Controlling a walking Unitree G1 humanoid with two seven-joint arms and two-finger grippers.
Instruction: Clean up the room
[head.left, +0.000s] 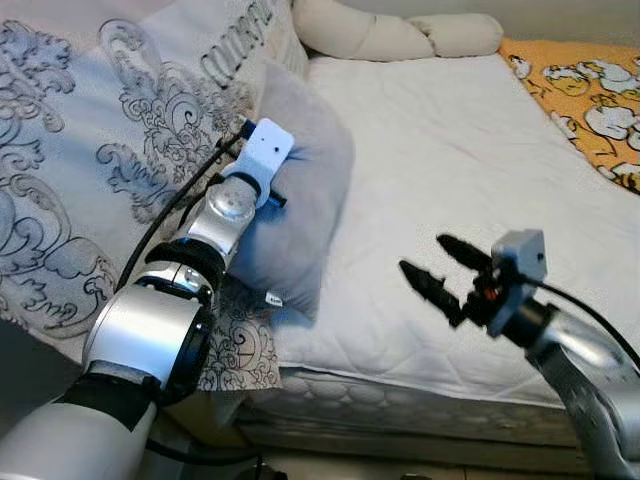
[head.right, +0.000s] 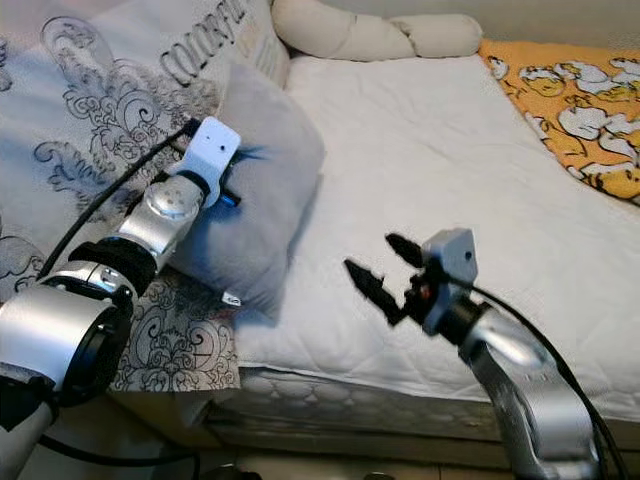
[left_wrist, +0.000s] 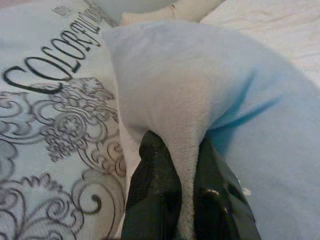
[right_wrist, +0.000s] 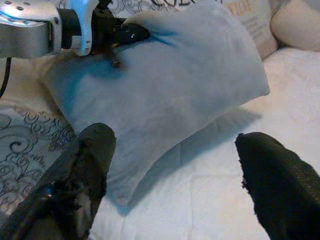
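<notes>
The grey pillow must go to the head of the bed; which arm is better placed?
Probably the left: the left gripper is shut on the grey pillow. The right gripper hovers open over the mattress.

pillow (head.left: 300, 190) on bed (head.left: 450, 180), quilt (head.left: 90, 150) left

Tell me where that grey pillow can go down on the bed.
Free: the white mattress between the grey pillow, the cream bolster and the orange blanket. Crowded: the patterned duvet side, where the left gripper pinches the pillow. The right gripper hovers open near the front edge.
</notes>
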